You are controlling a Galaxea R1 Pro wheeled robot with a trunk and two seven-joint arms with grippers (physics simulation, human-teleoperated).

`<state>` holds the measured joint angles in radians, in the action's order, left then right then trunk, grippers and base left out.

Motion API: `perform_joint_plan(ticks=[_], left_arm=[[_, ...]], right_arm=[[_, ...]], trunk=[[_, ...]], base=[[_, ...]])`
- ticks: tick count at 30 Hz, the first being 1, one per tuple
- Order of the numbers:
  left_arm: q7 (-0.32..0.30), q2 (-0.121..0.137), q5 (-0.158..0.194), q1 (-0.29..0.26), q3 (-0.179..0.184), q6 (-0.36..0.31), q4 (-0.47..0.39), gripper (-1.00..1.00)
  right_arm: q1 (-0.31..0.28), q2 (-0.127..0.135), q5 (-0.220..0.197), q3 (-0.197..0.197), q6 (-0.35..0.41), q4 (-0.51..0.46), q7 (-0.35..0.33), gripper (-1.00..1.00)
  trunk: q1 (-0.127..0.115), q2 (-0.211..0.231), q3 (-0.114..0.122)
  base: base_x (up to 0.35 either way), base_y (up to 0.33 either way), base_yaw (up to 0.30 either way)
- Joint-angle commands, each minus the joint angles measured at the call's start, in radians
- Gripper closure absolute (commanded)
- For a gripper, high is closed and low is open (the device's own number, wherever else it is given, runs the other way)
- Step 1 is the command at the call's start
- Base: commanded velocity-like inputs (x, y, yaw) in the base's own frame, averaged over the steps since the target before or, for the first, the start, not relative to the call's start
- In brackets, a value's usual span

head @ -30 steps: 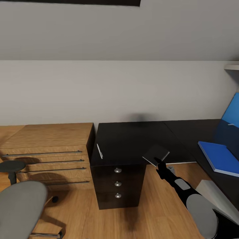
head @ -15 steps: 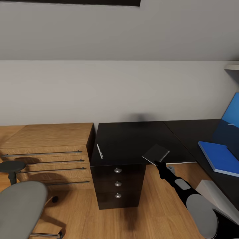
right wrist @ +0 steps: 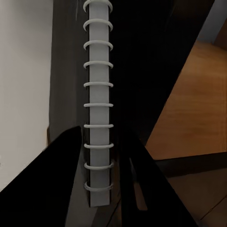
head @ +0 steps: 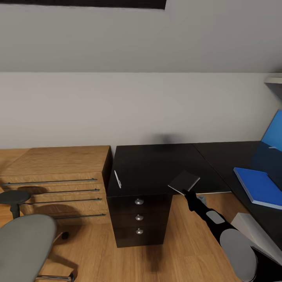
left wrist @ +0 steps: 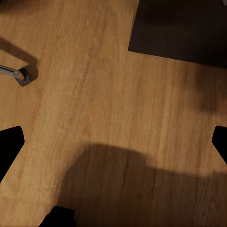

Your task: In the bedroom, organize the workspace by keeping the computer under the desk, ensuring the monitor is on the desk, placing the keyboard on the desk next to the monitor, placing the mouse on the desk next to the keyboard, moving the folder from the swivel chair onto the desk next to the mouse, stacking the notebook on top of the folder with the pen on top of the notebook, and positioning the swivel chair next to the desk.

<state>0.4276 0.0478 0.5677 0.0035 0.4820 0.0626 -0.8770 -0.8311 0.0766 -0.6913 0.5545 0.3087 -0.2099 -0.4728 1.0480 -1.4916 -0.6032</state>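
From the head camera I see my right gripper [head: 187, 193] clamped on the notebook [head: 184, 181], holding it tilted in the air at the front right corner of the black desk [head: 156, 164]. In the right wrist view the notebook's spiral binding [right wrist: 98, 101] runs straight down between my 2 fingers [right wrist: 61, 179], which close on it from both sides. The pen [head: 117, 178] lies on the desk near its left front edge, at about 9 o'clock from the notebook and well apart from it. The blue folder [head: 260, 186] rests on the desk's right wing, at roughly 3 o'clock from the notebook, with the bright blue monitor [head: 274, 135] behind it at the 1 o'clock side. Under the pen's side of the desk sits a drawer unit with 3 round knobs [head: 139, 216]. A wooden dresser [head: 58, 172] stands just beside the desk at 9 o'clock, and the grey swivel chair [head: 23, 246] is at 7 o'clock on the wooden floor [head: 184, 250]. My left wrist camera looks down at the floor [left wrist: 109, 94] with both dark fingertips [left wrist: 9, 142] spread wide apart, holding nothing.
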Motion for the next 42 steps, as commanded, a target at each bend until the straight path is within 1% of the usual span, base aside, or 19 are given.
perform_joint_plan(ticks=[1, 5, 7, 13, 15, 28, 31, 32, 34, 35, 36, 37, 38, 39, 40, 42], left_arm=[[0.006, 0.001, 0.011, 0.0, 0.006, 0.006, -0.001, -1.0], [0.006, 0.001, 0.012, 0.0, 0.006, 0.006, 0.001, -1.0], [0.006, 0.0, 0.012, 0.0, 0.006, 0.004, 0.02, -1.0], [0.006, -0.017, 0.011, 0.0, 0.004, 0.004, 0.05, -1.0], [0.006, -0.019, 0.011, 0.0, 0.003, 0.003, 0.052, -1.0], [0.006, -0.023, 0.011, 0.0, 0.003, 0.003, 0.057, -1.0], [0.006, -0.024, 0.011, 0.0, 0.003, 0.003, 0.057, -1.0], [0.006, -0.024, 0.011, 0.0, 0.003, 0.003, 0.058, -1.0], [0.006, -0.024, 0.011, 0.0, 0.003, 0.003, 0.058, -1.0], [0.006, -0.024, 0.011, 0.0, 0.004, 0.003, 0.062, -1.0], [0.006, -0.025, 0.01, 0.0, 0.004, 0.003, 0.067, -1.0], [0.006, -0.025, 0.01, 0.0, 0.004, 0.003, 0.069, -1.0], [0.005, -0.027, 0.009, 0.0, 0.004, 0.003, 0.073, -1.0], [0.005, -0.029, 0.009, 0.0, 0.004, 0.003, 0.075, -1.0], [0.005, -0.031, 0.009, 0.0, 0.004, 0.003, 0.076, -1.0], [0.005, -0.033, 0.009, 0.0, 0.004, 0.003, 0.077, -1.0]], right_arm=[[0.0, 0.0, -0.004, 0.004, 0.008, -0.001, 0.0, 1.0], [0.0, 0.0, -0.003, 0.003, 0.006, -0.003, -0.001, 1.0], [0.0, 0.0, -0.002, 0.002, 0.005, -0.004, -0.002, 1.0], [0.0, 0.0, -0.002, 0.001, 0.004, -0.02, -0.003, 1.0], [0.0, 0.0, -0.002, 0.001, 0.005, -0.031, -0.003, 1.0], [0.0, 0.003, -0.001, 0.001, 0.007, -0.07, -0.007, 1.0], [-0.001, 0.005, 0.001, 0.001, 0.012, -0.105, -0.016, 1.0], [0.001, 0.01, 0.002, 0.001, 0.032, -0.142, -0.02, 1.0], [0.001, 0.019, 0.004, 0.001, 0.052, -0.159, -0.021, 1.0], [0.003, 0.045, 0.004, 0.001, 0.095, -0.18, -0.023, 1.0], [0.003, 0.058, 0.003, 0.001, 0.114, -0.185, -0.024, 1.0], [0.003, 0.064, 0.002, 0.001, 0.123, -0.188, -0.025, 1.0], [0.004, 0.08, 0.001, 0.001, 0.144, -0.192, -0.029, 1.0], [0.004, 0.089, 0.001, 0.001, 0.153, -0.194, -0.033, 1.0], [0.004, 0.103, -0.001, 0.001, 0.162, -0.196, -0.04, 1.0], [0.004, 0.114, -0.001, 0.001, 0.168, -0.197, -0.045, 1.0]], trunk=[[-0.004, 0.007, 0.002], [-0.019, 0.035, 0.015], [-0.027, 0.049, 0.021], [-0.05, 0.091, 0.04], [-0.058, 0.105, 0.046], [-0.107, 0.196, 0.087], [-0.119, 0.217, 0.096], [-0.123, 0.224, 0.1], [-0.13, 0.238, 0.106], [-0.134, 0.245, 0.109], [-0.138, 0.252, 0.112], [-0.142, 0.259, 0.115], [-0.146, 0.266, 0.118], [-0.15, 0.273, 0.122], [-0.15, 0.273, 0.122], [-0.15, 0.273, 0.122]], base=[[0.0, 0.0, 0.0], [0.0, 0.0, 0.0], [0.0, 0.0, 0.0], [0.0, 0.0, 0.0], [0.0, 0.0, 0.0], [0.0, 0.0, 0.0], [0.0, 0.0, 0.0], [0.0, 0.0, 0.0], [0.0, 0.0, 0.0], [0.0, 0.0, 0.0], [0.0, 0.0, 0.0], [0.0, 0.0, 0.0], [0.0, 0.0, 0.0], [0.0, 0.0, 0.0], [0.0, 0.0, 0.0], [0.0, 0.0, 0.0]])
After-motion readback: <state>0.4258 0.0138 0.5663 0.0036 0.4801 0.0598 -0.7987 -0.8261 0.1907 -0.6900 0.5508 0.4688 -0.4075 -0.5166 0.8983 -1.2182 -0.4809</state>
